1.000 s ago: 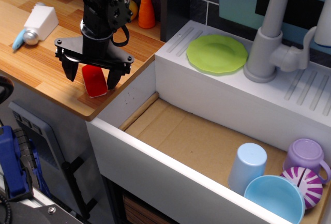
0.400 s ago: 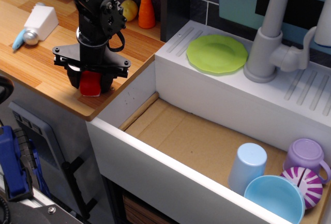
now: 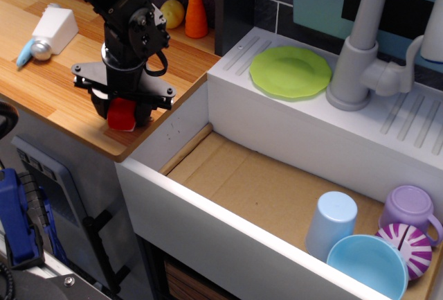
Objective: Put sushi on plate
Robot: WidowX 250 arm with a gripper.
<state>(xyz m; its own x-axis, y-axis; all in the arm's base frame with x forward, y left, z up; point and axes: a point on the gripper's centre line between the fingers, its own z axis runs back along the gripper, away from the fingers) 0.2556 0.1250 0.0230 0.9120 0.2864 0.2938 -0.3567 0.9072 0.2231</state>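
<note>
The sushi [image 3: 119,114], a small glossy red block, sits near the front right edge of the wooden counter [image 3: 48,85]. My gripper [image 3: 124,111] points down at a slant over it, with its black fingers closed against both sides of the red piece. The sushi's upper part is partly hidden by the fingers, and it still rests at counter level. The plate [image 3: 291,71], flat, round and lime-green, lies bare on the white sink ledge to the right, left of the grey faucet [image 3: 360,50].
An orange cone [image 3: 196,16] and a yellow round toy [image 3: 172,13] stand at the counter's back. A white block [image 3: 55,28] lies far left. The sink basin [image 3: 249,182] holds a light-blue cup [image 3: 331,225], a light-blue bowl [image 3: 367,267] and a purple cup [image 3: 408,210].
The gripper was open astride the sushi, then lowered and closed its fingers on it. The sushi has stayed in about the same place on the counter.
</note>
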